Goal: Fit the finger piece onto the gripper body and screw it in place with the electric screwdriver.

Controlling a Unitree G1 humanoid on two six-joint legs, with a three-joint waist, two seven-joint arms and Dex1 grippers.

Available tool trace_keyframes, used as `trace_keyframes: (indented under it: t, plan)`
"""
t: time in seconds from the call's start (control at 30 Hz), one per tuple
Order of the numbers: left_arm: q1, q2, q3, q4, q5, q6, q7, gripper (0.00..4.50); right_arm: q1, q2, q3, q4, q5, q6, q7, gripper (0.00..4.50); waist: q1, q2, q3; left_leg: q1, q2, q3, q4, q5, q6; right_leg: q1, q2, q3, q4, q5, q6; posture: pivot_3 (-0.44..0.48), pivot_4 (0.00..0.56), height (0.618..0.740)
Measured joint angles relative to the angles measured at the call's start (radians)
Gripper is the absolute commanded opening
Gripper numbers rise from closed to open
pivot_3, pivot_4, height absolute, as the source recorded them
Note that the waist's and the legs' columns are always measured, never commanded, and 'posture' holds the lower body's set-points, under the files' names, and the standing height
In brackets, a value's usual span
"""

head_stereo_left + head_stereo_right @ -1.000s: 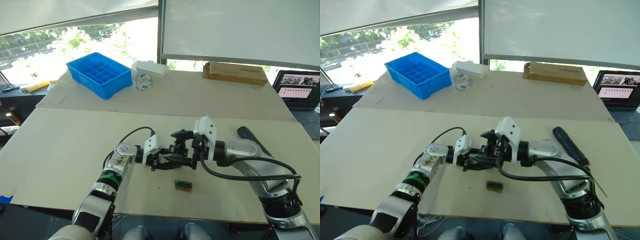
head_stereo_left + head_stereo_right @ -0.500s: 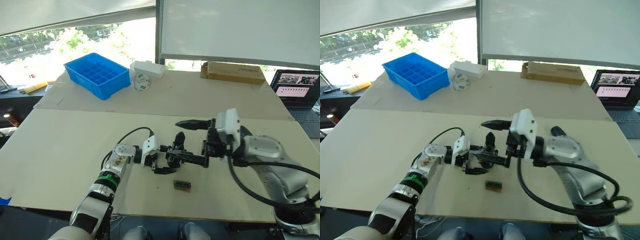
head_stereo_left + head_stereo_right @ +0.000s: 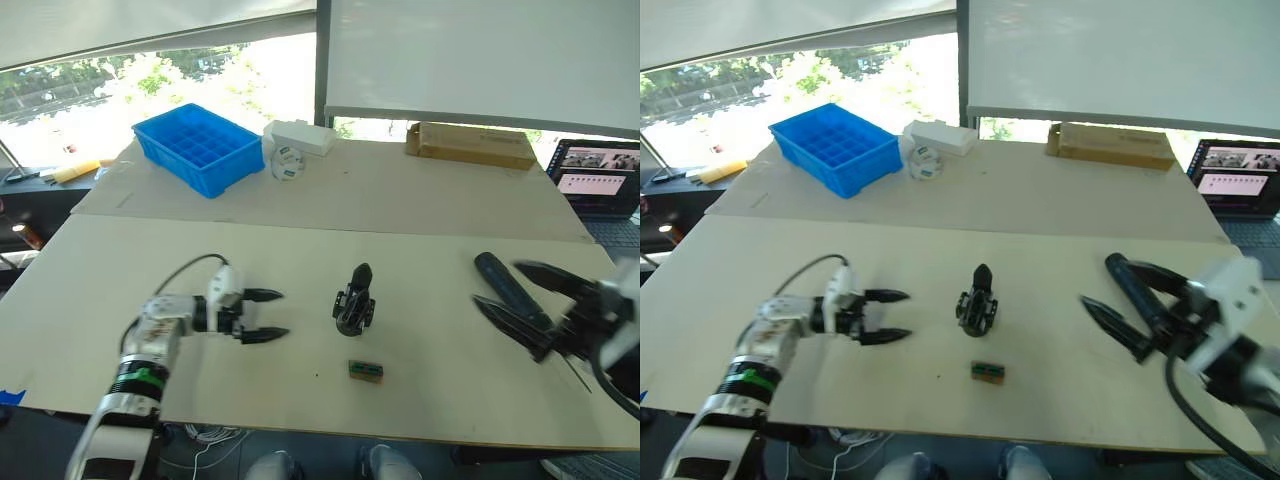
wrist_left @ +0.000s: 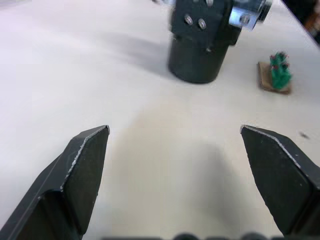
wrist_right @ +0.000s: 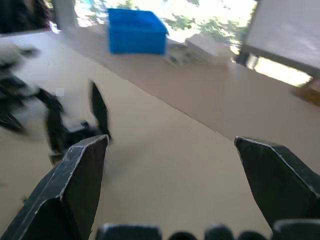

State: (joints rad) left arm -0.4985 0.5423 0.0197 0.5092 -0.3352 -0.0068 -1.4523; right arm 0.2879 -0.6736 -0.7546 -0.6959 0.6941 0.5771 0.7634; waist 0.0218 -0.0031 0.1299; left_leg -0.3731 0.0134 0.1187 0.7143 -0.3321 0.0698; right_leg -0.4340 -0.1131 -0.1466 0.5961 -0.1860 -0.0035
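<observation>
Gripper body [image 3: 353, 303] stands upright mid-tabletop [image 3: 430, 210], unheld. Left pincer [image 3: 262, 314] spread apart, empty, near its left. Right pincer [image 3: 540, 305] spread apart beside the electric screwdriver [image 3: 510, 294]. Risk: a careless reach topples the unsupported body, or nudges the screwdriver away.
</observation>
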Motion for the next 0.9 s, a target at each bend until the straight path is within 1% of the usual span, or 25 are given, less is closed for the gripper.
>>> trace_keyframes:
  t: [0.07, 0.13, 0.2, 0.23, 0.3, 0.37, 0.47, 0.53, 0.6, 0.63, 0.67, 0.7, 0.8, 0.9]
  plan:
    - [0.002, 0.011, 0.036, -0.093, -0.064, 0.064, 0.003, 4.43, 0.087, 0.062, -0.069, 0.012, -0.034, -0.069, 0.003, 4.50, 0.009, 0.001, 0.001, 0.001, -0.001, 0.000, 0.001, 0.000, 0.001, 0.003, 0.000, 0.001, -0.001, 0.000, 0.003, 0.000, 0.150, 0.740]
    - [0.017, 0.029, 0.058, -0.184, -0.117, 0.144, 0.022, 4.43, 0.187, 0.137, -0.119, 0.035, -0.085, -0.158, 0.013, 4.50, 0.014, 0.001, 0.001, 0.004, -0.001, -0.001, 0.000, -0.001, 0.002, 0.006, 0.000, 0.001, -0.002, -0.006, 0.012, 0.000, 0.150, 0.740]
    - [0.053, 0.061, 0.099, -0.264, -0.165, 0.220, 0.055, 4.43, 0.279, 0.221, -0.161, 0.088, -0.127, -0.225, 0.011, 4.50, 0.013, 0.003, 0.003, 0.006, -0.001, -0.001, 0.000, -0.001, 0.002, 0.007, -0.001, 0.008, -0.001, -0.008, 0.013, 0.000, 0.150, 0.740]
    - [0.067, 0.068, 0.114, -0.296, -0.183, 0.250, 0.072, 4.43, 0.304, 0.241, -0.168, 0.107, -0.140, -0.250, 0.008, 4.50, 0.011, 0.006, 0.004, 0.006, -0.001, -0.001, -0.001, -0.001, 0.002, 0.007, 0.000, 0.009, -0.001, -0.008, 0.013, 0.000, 0.150, 0.740]
    - [0.081, 0.073, 0.130, -0.358, -0.220, 0.309, 0.103, 4.43, 0.339, 0.252, -0.171, 0.125, -0.159, -0.263, -0.008, 4.50, 0.001, 0.009, 0.007, 0.007, -0.001, 0.000, 0.000, -0.001, 0.002, 0.007, 0.000, 0.013, 0.000, -0.007, 0.013, 0.000, 0.150, 0.740]
    - [0.085, 0.073, 0.138, -0.423, -0.257, 0.363, 0.136, 4.43, 0.344, 0.209, -0.160, 0.130, -0.162, -0.230, -0.026, 4.50, -0.011, 0.010, 0.011, 0.008, -0.001, 0.001, 0.000, -0.001, 0.002, 0.007, -0.001, 0.016, 0.001, -0.006, 0.014, 0.000, 0.150, 0.740]
    - [0.081, 0.066, 0.142, -0.489, -0.302, 0.421, 0.183, 4.43, 0.278, 0.075, -0.138, 0.175, -0.182, -0.180, -0.049, 4.50, -0.020, 0.009, 0.016, 0.013, 0.000, 0.004, -0.001, 0.000, 0.000, 0.009, -0.001, 0.022, 0.001, -0.004, 0.014, 0.000, 0.150, 0.740]
    - [0.080, 0.059, 0.147, -0.521, -0.338, 0.458, 0.211, 4.43, 0.216, -0.040, -0.097, 0.246, -0.210, -0.138, -0.049, 4.50, -0.022, 0.007, 0.018, 0.014, 0.000, 0.005, -0.001, 0.000, 0.000, 0.009, 0.000, 0.023, 0.003, -0.004, 0.013, 0.000, 0.150, 0.740]
    - [0.083, 0.059, 0.148, -0.555, -0.359, 0.475, 0.220, 4.43, 0.153, -0.128, -0.056, 0.325, -0.229, -0.095, -0.045, 4.50, -0.018, 0.005, 0.019, 0.013, 0.000, 0.005, -0.002, 0.001, 0.000, 0.007, 0.001, 0.023, 0.004, -0.005, 0.010, 0.000, 0.150, 0.740]
    - [0.083, 0.058, 0.147, -0.567, -0.365, 0.478, 0.221, 4.43, 0.124, -0.154, -0.038, 0.358, -0.237, -0.086, -0.043, 4.50, -0.015, 0.005, 0.019, 0.013, 0.000, 0.005, -0.002, 0.001, -0.001, 0.006, 0.003, 0.023, 0.005, -0.005, 0.007, 0.000, 0.150, 0.740]
    - [0.089, 0.058, 0.147, -0.580, -0.372, 0.482, 0.224, 4.43, 0.066, -0.182, -0.003, 0.407, -0.239, -0.081, -0.029, 4.50, -0.013, 0.004, 0.020, 0.013, 0.000, 0.005, -0.002, 0.001, -0.001, 0.006, 0.005, 0.023, 0.007, -0.003, 0.001, 0.000, 0.150, 0.740]
    - [0.087, 0.052, 0.143, -0.588, -0.374, 0.487, 0.229, 4.43, 0.000, -0.213, 0.037, 0.451, -0.239, -0.071, -0.016, 4.50, -0.012, 0.005, 0.020, 0.013, 0.000, 0.006, -0.002, 0.001, -0.001, 0.006, 0.005, 0.023, 0.008, -0.003, -0.001, 0.000, 0.150, 0.740]
    - [0.077, 0.034, 0.123, -0.615, -0.376, 0.492, 0.248, 4.43, -0.149, -0.320, 0.178, 0.569, -0.251, 0.014, 0.003, 4.50, -0.010, 0.004, 0.021, 0.013, 0.000, 0.006, -0.001, 0.002, -0.001, 0.006, 0.005, 0.023, 0.009, -0.004, -0.001, 0.000, 0.150, 0.740]
    - [0.074, 0.028, 0.109, -0.621, -0.376, 0.494, 0.255, 4.43, -0.279, -0.336, 0.293, 0.703, -0.272, 0.066, 0.018, 4.50, -0.004, 0.003, 0.022, 0.012, -0.001, 0.006, 0.000, 0.002, -0.001, 0.006, 0.005, 0.021, 0.009, -0.005, 0.000, 0.000, 0.150, 0.740]
